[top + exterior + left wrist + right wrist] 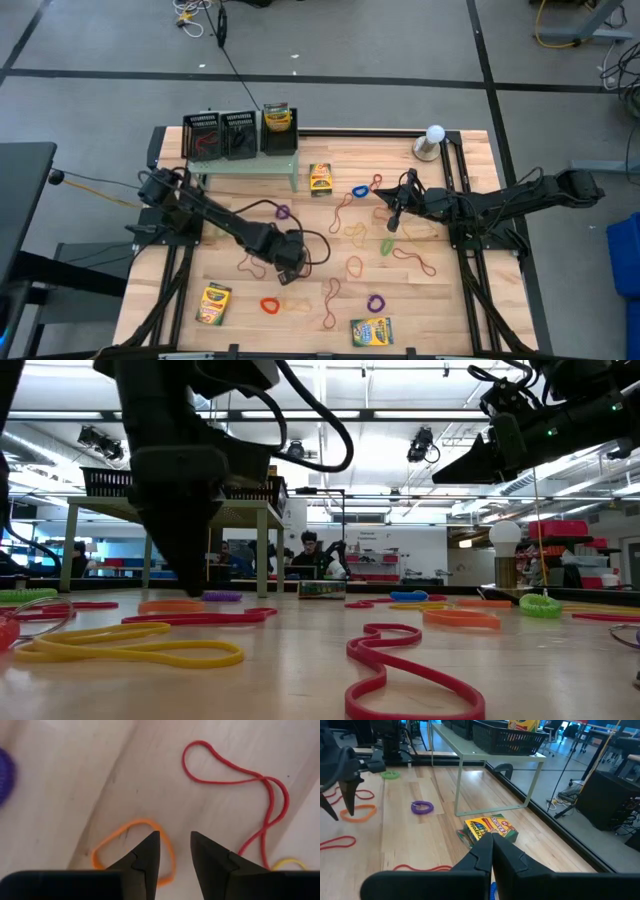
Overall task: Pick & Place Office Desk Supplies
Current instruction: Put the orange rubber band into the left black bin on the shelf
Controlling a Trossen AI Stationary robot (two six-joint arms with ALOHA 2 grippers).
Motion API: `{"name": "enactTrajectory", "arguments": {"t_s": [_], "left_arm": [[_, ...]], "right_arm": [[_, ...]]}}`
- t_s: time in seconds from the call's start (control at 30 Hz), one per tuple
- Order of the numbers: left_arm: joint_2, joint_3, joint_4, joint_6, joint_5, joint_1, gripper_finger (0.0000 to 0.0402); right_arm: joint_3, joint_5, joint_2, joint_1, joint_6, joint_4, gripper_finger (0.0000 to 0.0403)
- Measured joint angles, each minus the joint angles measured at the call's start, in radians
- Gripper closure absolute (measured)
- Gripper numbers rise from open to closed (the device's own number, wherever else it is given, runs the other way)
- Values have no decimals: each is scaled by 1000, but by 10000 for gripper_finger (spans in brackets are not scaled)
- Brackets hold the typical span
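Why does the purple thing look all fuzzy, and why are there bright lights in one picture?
In the left wrist view, the purple band sits at the edge, too close to be sharp, while the orange band and red band look crisper. In the low view, bright ceiling lights shine from behind, so the left arm looks like a dark silhouette.

The bench (pixel 470 300) is littered with flat rubber bands across its middle, none tall enough to block a pass above them. The back left is closed off by the pale green stand (pixel 245 163) carrying three black mesh trays (pixel 240 134); a crayon box (pixel 320 178) lies just beside its leg. The globe (pixel 433 140) stands upright at the back right corner. The left arm (pixel 220 220) slants across the left half, the right arm (pixel 480 203) across the right, leaving a gap between them mid-bench. The front right corner holds a crayon box (pixel 371 331) and a purple band.
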Motion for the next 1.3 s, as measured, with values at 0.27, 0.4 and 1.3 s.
{"name": "enactTrajectory", "arguments": {"t_s": [0.27, 0.4, 1.3], "left_arm": [[4, 0, -37, -2, 48, 14, 287], [16, -40, 18, -25, 51, 15, 288], [-585, -79, -187, -69, -378, 12, 397]], "right_arm": [[0, 0, 0, 0, -1, 0, 391], [0, 0, 0, 0, -1, 7, 391], [0, -5, 0, -7, -50, 78, 391]]}}
